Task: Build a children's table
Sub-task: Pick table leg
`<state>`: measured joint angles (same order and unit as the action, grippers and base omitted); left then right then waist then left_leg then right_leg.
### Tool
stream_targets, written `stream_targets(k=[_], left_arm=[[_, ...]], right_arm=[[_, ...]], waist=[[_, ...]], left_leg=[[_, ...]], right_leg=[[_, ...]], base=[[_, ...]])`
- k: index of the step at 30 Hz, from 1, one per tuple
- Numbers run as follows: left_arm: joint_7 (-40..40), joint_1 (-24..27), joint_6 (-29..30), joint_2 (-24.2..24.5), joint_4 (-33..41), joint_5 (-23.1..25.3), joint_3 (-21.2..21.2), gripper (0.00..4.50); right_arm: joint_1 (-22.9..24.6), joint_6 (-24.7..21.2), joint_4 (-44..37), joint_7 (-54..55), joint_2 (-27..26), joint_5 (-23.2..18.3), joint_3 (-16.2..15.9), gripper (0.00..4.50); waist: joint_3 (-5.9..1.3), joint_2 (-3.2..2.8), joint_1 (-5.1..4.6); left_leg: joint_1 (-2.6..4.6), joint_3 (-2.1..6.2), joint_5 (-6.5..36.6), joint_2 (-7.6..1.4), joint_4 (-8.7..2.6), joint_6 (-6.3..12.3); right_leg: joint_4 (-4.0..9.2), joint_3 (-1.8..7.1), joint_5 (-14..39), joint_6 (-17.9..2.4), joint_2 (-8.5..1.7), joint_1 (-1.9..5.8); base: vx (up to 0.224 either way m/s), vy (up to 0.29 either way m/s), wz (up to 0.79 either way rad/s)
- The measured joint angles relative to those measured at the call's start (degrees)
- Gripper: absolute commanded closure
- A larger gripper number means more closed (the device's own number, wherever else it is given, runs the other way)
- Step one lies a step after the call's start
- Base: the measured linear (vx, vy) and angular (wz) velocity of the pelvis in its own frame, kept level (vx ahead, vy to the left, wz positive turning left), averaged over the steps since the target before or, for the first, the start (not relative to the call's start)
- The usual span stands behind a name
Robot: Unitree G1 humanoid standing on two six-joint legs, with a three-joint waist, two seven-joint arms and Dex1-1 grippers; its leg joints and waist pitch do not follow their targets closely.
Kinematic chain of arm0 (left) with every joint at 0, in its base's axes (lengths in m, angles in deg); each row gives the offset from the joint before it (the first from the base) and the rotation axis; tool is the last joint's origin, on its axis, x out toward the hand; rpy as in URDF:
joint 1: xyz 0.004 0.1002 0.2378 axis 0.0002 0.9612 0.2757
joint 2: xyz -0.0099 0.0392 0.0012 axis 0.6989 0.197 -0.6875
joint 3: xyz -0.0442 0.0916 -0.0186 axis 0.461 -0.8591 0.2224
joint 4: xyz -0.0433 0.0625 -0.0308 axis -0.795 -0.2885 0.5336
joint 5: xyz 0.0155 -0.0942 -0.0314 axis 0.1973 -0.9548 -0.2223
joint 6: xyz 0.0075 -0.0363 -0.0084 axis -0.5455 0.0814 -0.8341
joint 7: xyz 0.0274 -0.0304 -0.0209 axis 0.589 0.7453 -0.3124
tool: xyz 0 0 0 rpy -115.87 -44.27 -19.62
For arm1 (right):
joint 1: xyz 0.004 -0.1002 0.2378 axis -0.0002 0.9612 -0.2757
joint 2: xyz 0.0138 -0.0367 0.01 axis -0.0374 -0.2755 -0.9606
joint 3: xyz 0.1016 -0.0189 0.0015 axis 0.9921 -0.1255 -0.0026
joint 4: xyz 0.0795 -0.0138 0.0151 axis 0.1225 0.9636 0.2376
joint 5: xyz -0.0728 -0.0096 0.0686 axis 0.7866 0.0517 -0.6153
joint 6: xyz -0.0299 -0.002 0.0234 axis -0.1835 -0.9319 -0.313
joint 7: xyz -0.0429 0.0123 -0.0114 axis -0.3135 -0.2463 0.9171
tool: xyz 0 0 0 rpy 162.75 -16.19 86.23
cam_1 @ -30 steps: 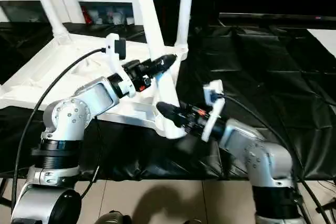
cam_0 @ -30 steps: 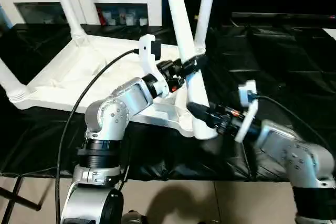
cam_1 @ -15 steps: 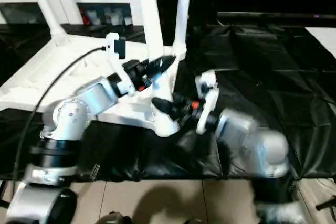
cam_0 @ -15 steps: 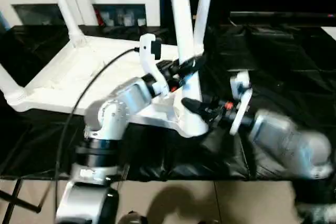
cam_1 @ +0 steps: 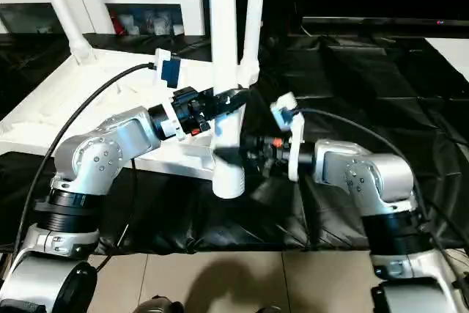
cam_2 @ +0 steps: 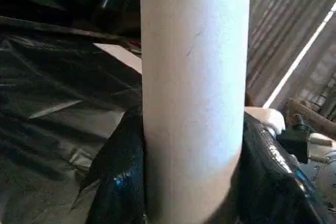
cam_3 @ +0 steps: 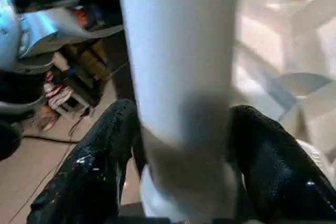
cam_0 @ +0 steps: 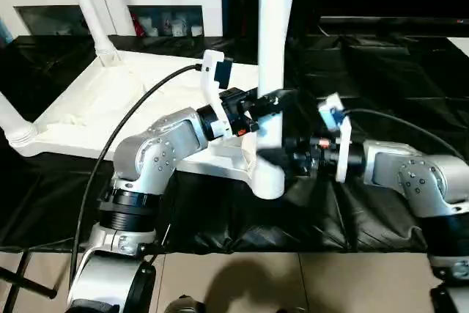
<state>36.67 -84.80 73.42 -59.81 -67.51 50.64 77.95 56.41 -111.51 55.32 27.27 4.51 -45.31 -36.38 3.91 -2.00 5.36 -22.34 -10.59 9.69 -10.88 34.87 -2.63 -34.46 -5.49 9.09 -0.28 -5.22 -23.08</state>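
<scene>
Step in hand: seating the last leg (cam_0: 272,56) in the near corner socket of the upside-down tabletop (cam_0: 139,104), which lies on the black-covered bench (cam_0: 396,71). The leg stands about upright, its flared end at the socket. Left gripper (cam_0: 272,100) has its jaws round the leg higher up; right gripper (cam_0: 287,153) clasps it low, just above the socket. Both wrist views show black fingers (cam_2: 118,182) either side of the tube. Three other legs are already in. Next, probably: press the leg straight down, keep it vertical, then let go.
</scene>
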Motion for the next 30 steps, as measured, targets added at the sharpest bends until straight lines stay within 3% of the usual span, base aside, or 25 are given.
stream_targets(k=[22,23,30], left_arm=[[-2.5,-0.8,0.4,-0.5,0.0,-0.1,-0.6,2.62],[-2.5,-0.8,0.4,-0.6,0.0,-0.1,-0.6,2.62],[-3.3,-0.9,0.4,-0.5,0.0,-0.1,-0.7,2.62]], right_arm=[[-0.7,6.8,1.7,-5.9,-0.3,3.7,-3.0,1.47],[-0.7,6.9,2.2,-6.2,-0.4,3.8,-3.0,1.82],[-0.7,7.4,2.8,-6.5,-0.8,4.4,-3.1,2.36]], waist=[[0.0,-0.01,0.05],[0.0,-0.01,0.03],[-0.01,-0.02,0.01]], left_leg=[[-0.01,-0.01,0.0,0.0,0.01,0.01],[-0.01,-0.01,0.0,0.0,0.02,0.01],[-0.01,-0.01,0.0,0.0,0.02,0.01]], right_leg=[[0.0,0.01,-0.1,-0.2,0.0,0.0],[0.0,0.01,-0.1,-0.2,0.0,0.0],[0.0,0.0,-0.1,-0.2,0.0,0.0]], base=[[0.0,0.0,0.0],[0.0,0.0,0.0],[0.0,0.0,0.0]])
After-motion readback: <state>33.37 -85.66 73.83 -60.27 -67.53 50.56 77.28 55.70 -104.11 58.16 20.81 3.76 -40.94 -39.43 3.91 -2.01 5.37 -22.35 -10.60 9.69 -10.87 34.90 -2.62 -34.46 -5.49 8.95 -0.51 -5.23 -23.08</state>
